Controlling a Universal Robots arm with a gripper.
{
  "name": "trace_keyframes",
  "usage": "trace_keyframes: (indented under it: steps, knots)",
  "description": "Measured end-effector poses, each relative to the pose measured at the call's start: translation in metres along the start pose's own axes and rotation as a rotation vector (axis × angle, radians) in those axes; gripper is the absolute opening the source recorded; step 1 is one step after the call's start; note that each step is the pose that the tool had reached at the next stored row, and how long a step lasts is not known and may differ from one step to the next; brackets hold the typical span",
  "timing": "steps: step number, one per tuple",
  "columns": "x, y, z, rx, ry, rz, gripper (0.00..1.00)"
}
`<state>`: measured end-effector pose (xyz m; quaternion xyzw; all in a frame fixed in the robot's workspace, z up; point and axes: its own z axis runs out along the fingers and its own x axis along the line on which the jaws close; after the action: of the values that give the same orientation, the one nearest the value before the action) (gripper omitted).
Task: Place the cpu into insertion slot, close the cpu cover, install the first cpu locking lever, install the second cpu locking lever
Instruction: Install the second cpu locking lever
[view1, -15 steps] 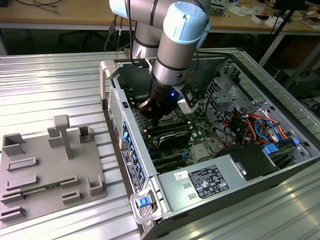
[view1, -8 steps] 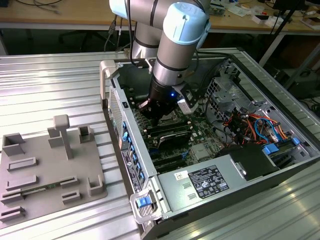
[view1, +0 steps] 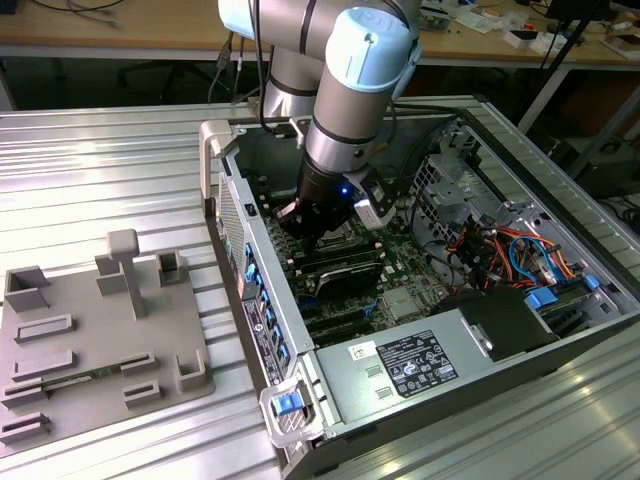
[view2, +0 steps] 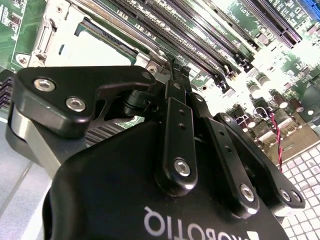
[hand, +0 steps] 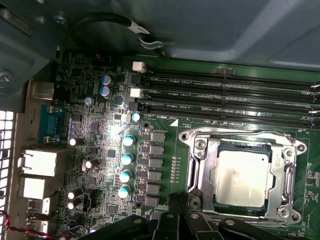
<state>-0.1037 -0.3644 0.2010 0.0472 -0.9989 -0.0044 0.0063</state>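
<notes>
Your cpu (hand: 243, 178) already lies flat in the insertion slot (hand: 220, 200), silver face up, its edges square with the socket frame and parallel to the long memory slots (hand: 230, 95) beside it. The cpu cover (hand: 197, 172) lies down around it, the chip showing through the cut-out. Your pincer (view2: 172, 67) sits low over the motherboard (hand: 100, 150) at the socket's edge, fingers pressed together, holding nothing. The open computer case (view1: 400, 370) rests on the bench (view1: 100, 170).

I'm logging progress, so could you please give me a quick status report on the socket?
Gripper low over the motherboard, fingers together, holding nothing visible. Cpu seated in the insertion slot, cpu cover down around it. No obstruction seen.
</notes>
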Motion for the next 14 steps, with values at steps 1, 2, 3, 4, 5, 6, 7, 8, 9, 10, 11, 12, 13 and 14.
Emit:
trace_keyframes:
  steps: [1, 2, 3, 4, 5, 6, 7, 8, 9, 10, 11, 12, 13, 14]
  knots:
    - [0.0000, -0.0005, 0.0001, -0.0006, -0.0001, 0.000, 0.11]
    - [0.0001, -0.0012, 0.0002, -0.0009, -0.0004, 0.000, 0.11]
    - [0.0002, -0.0022, 0.0002, -0.0008, -0.0006, 0.000, 0.11]
    - [0.0002, -0.0030, 0.0002, -0.0006, -0.0005, 0.000, 0.11]
    - [0.0003, -0.0037, 0.0002, -0.0004, -0.0004, 0.000, 0.11]
    - [0.0003, -0.0038, 0.0002, -0.0004, -0.0004, 0.000, 0.11]
    - [0.0003, -0.0038, 0.0001, -0.0005, -0.0005, 0.000, 0.11]
    - [0.0003, -0.0038, -0.0002, -0.0006, -0.0004, 0.000, 0.11]
    - [0.0003, -0.0038, -0.0006, -0.0006, -0.0006, 0.000, 0.11]
    - [0.0002, -0.0038, -0.0014, -0.0007, -0.0008, 0.000, 0.11]
    - [0.0002, -0.0037, -0.0023, -0.0008, -0.0009, 0.000, 0.11]
    - [0.0002, -0.0036, -0.0042, -0.0010, -0.0007, 0.000, 0.11]
    - [0.0002, -0.0036, -0.0056, -0.0006, -0.0005, 0.000, 0.11]
    - [0.0003, -0.0036, -0.0068, -0.0007, -0.0005, 0.000, 0.11]
